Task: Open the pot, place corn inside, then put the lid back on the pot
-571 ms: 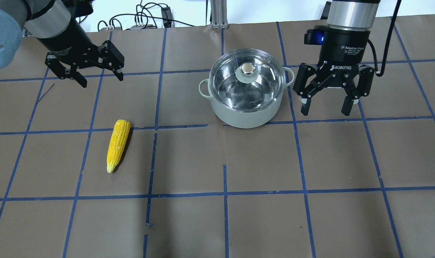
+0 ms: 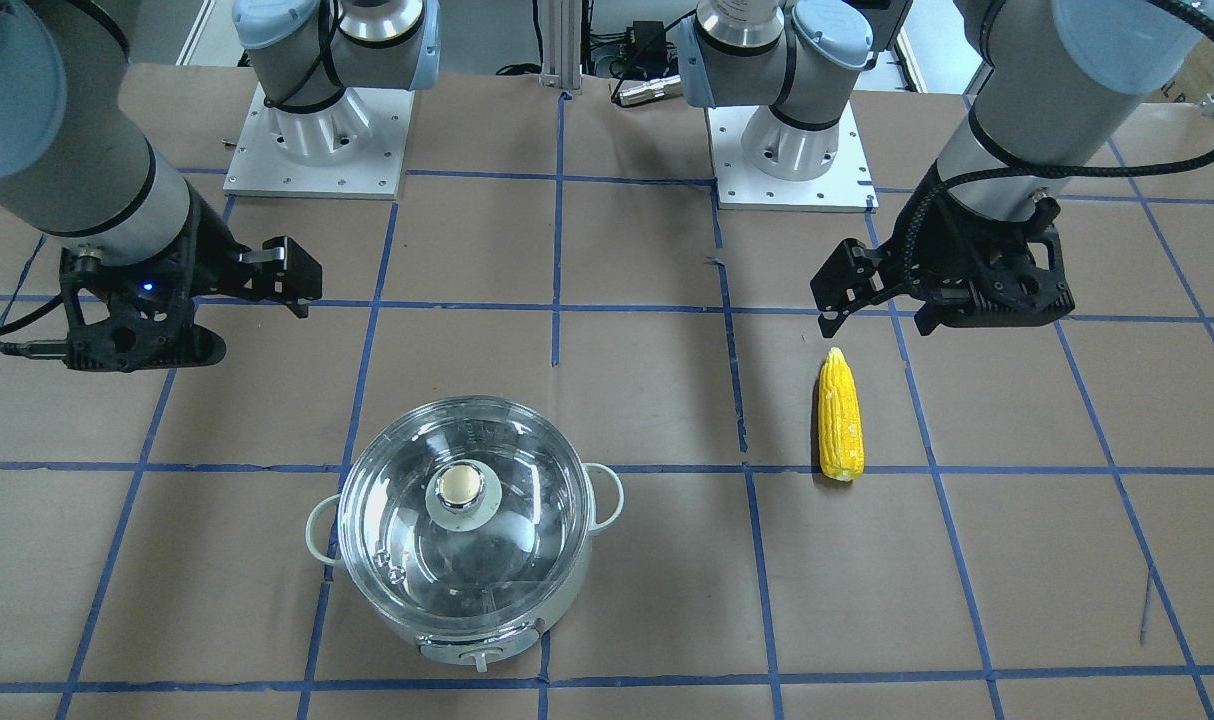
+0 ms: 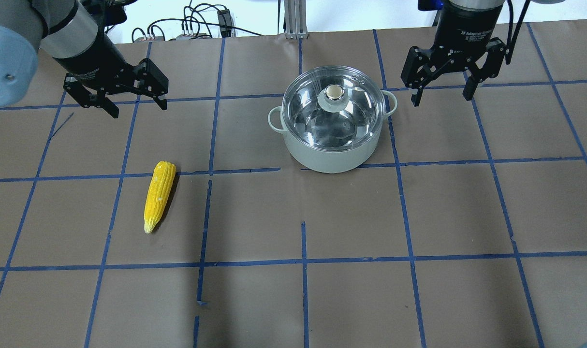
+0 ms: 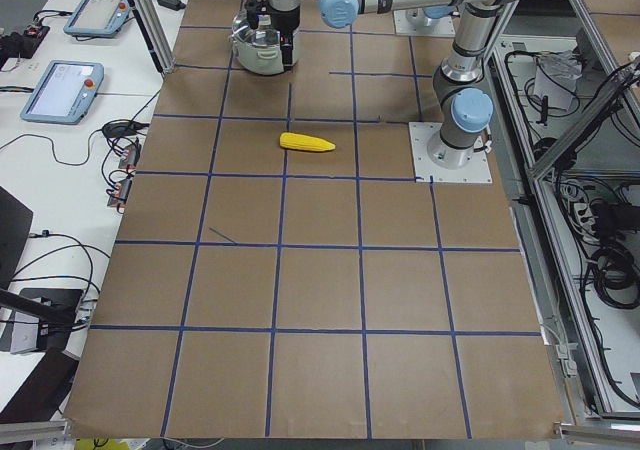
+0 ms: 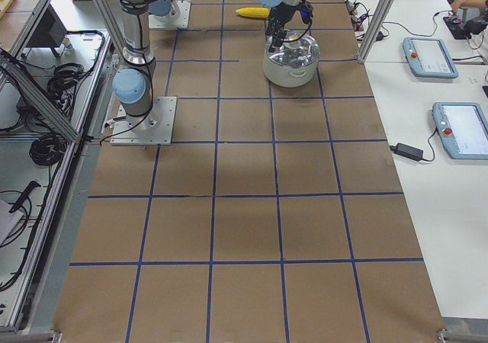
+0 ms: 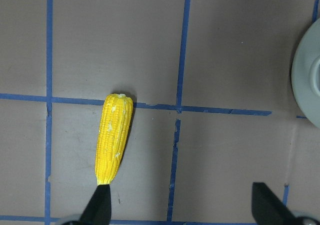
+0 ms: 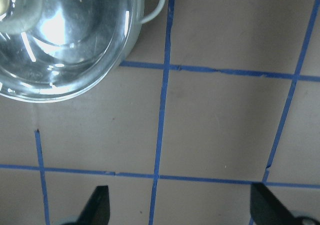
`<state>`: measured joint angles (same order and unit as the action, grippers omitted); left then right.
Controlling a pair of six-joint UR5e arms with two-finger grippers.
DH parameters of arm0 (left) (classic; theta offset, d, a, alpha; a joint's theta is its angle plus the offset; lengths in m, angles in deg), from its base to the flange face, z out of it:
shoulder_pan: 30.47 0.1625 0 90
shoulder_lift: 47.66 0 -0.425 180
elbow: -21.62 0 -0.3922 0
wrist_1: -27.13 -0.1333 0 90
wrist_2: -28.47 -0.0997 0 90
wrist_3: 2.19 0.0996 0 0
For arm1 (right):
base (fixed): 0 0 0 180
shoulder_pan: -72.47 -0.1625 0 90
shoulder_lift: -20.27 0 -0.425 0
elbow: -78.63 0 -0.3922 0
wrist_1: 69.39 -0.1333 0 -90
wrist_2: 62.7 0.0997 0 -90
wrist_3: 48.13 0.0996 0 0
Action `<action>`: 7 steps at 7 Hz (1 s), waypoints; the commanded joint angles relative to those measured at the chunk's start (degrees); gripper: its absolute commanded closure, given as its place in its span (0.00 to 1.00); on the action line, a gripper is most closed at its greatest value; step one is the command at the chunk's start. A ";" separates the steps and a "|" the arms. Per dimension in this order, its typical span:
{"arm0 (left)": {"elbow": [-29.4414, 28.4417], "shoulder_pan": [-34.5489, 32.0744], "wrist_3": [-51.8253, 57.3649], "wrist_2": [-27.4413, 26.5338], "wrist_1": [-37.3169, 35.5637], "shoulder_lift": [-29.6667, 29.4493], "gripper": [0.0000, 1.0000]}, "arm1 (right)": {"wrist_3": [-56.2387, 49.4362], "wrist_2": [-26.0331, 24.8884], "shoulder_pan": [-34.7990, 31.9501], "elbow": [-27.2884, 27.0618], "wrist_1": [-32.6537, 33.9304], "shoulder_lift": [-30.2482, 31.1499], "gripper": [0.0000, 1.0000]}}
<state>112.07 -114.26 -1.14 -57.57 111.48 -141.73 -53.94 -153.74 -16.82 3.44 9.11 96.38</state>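
Status at that moment, all refs vs the pot (image 3: 330, 154):

- Pot sat on the table (image 3: 351, 290), upright. Lid (image 3: 356, 113) was on it, seated flat on the rim, and the knob (image 3: 334, 92) was centred w/ nothing touching it. Steel interior showed through the glass, nothing visible inside.
- Corn (image 3: 159, 195) lay flat on the table, well apart from the pot on its robot-left side and a bit nearer the robot base than the pot. Tapered tip pointed toward the base, blunt end just beside a tape line (image 3: 245, 170).
- Your L gripper (image 3: 139, 110) hung over the table on the pot's left side, well apart from the pot. Jaws were spread wide, nothing between them. L wrist cam had the corn ahead of the fingers (image 6: 102, 207), w/ the tip just by one finger in frame. I can't say if they touched, but it looked clear. The pot rim only clipped that view's right edge.
- Your R gripper (image 3: 441, 99) was high over the table on the pot's right side, well apart from its right handle (image 3: 391, 102), not touching. Jaws were also wide apart and empty. R wrist cam had both fingers (image 7: 97, 205) over bare table, w/ pot + lid up in the top-left corner.

So you had neither arm in contact w/ pot, lid or corn. Pot not yet opened, corn not yet in.
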 commanded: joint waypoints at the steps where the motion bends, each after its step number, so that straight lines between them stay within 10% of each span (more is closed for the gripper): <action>1: -0.10 0.03 0.01 0.00 0.02 0.11 0.00 | -0.09 -0.10 -0.18 -0.05 11.95 -0.34 0.00; 7: 0.16 2.66 6.59 0.09 -0.15 -0.59 0.00 | -2.27 0.16 -4.93 -6.95 14.21 8.15 0.00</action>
<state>112.13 -112.77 3.28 -57.42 111.36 -142.27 -55.20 -153.93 -22.24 0.22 22.67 101.49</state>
